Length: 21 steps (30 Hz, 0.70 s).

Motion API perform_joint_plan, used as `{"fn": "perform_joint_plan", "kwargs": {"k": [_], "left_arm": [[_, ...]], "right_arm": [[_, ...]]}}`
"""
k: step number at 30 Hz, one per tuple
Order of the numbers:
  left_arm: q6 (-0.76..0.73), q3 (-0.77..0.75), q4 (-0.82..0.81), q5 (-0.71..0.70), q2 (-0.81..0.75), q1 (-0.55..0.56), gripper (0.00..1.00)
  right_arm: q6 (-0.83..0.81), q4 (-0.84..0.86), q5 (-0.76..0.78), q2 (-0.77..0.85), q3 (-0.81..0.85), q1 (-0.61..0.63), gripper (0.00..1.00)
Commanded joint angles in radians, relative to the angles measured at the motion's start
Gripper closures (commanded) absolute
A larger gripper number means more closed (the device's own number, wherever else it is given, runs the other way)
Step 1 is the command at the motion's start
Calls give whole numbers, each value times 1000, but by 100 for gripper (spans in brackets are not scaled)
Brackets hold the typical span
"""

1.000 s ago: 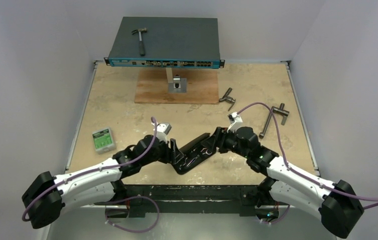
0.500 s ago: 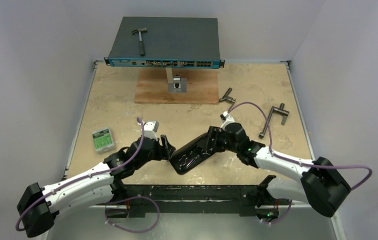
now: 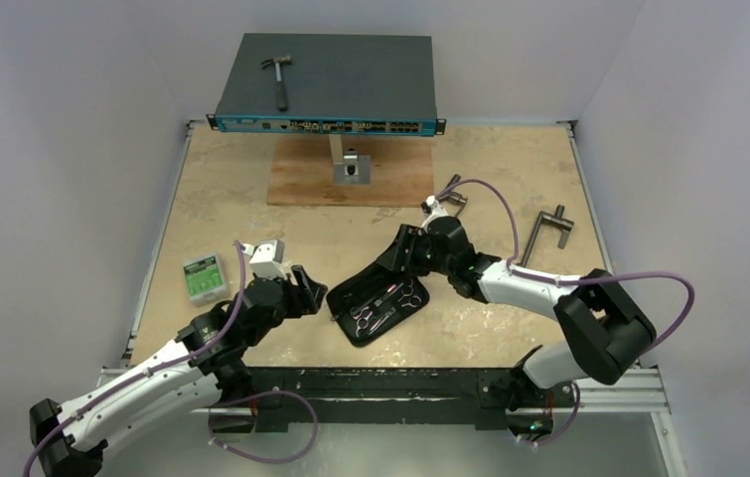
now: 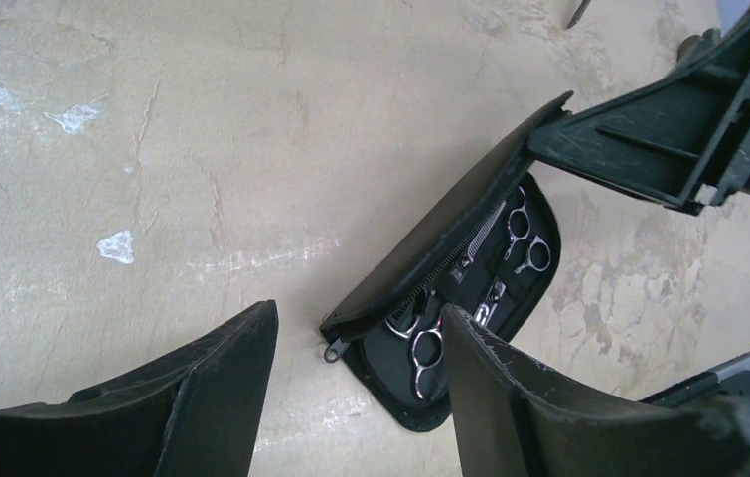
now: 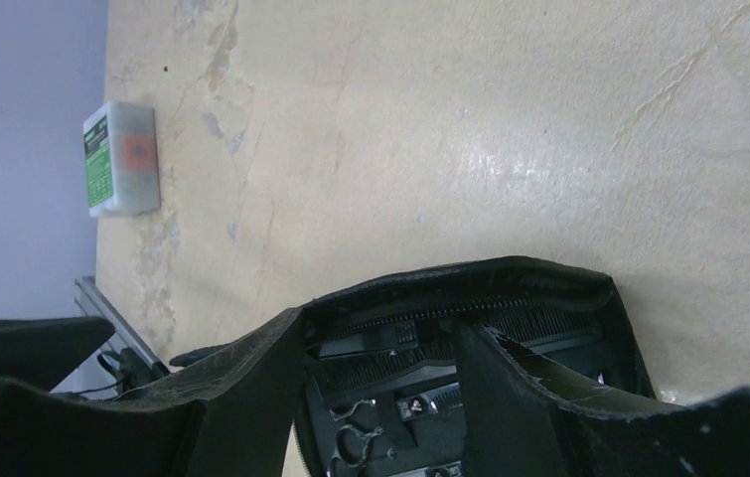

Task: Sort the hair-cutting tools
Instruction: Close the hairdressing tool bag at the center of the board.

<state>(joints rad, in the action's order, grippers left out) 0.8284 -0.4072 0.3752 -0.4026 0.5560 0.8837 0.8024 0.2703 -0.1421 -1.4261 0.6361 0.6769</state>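
Since a second ago only the left arm has backed off the black zip case point(image 3: 344, 306). The left arm pulled left and toward its base, the right arm swung up-table. The case, then covered by both grippers, now lies open with its contents showing. It sits front-centre on the table point(image 3: 251, 199), between the two grippers. The lid point(image 4: 430, 258) stands at an angle over the base, with the zip round the edge and the pull tab at the near corner.

Inside are 2 pairs of silver scissors point(image 4: 522, 234) with shiny ring handles, flat on black lining. That pair is toward the far end, the second pair point(image 4: 426, 350) toward the zip-tab end. There is a toothed strip beside them: comb or zip teeth, can't tell. The clip can't be made out.

Other counts:
- 1 hammer point(image 3: 277, 79) on 1 grey-blue rack unit point(image 3: 351, 70)
- 1 wooden board point(image 3: 301, 184) under that unit
- 2 grey T-handled tools point(image 3: 544, 234) at right rear, the second tool point(image 3: 458, 197) by the right arm's cable
- 1 green-labelled box point(image 3: 204, 278) at left

Left gripper point(image 3: 311, 291): jaws spread, nothing between them, just left of the case and not touching it. Right gripper point(image 3: 397, 256): jaws part open, nothing clamped. One fingertip point(image 4: 589, 139) meets the lid's upper edge at the far end.
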Motion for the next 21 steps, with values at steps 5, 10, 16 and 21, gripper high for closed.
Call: {"fn": "perform_joint_plan", "kwargs": {"k": [5, 10, 16, 21], "left_arm": [[-51, -5, -29, 163, -75, -3, 44], [-105, 30, -146, 308, -35, -3, 48], [-132, -1, -203, 362, 98, -1, 52], [-124, -22, -213, 331, 199, 3, 54]], "right_arm": [[-32, 15, 6, -26, 67, -16, 46], [-35, -17, 26, -44, 86, -25, 49], [-36, -39, 36, -59, 103, -41, 53], [-35, -42, 36, -53, 100, -43, 53]]}}
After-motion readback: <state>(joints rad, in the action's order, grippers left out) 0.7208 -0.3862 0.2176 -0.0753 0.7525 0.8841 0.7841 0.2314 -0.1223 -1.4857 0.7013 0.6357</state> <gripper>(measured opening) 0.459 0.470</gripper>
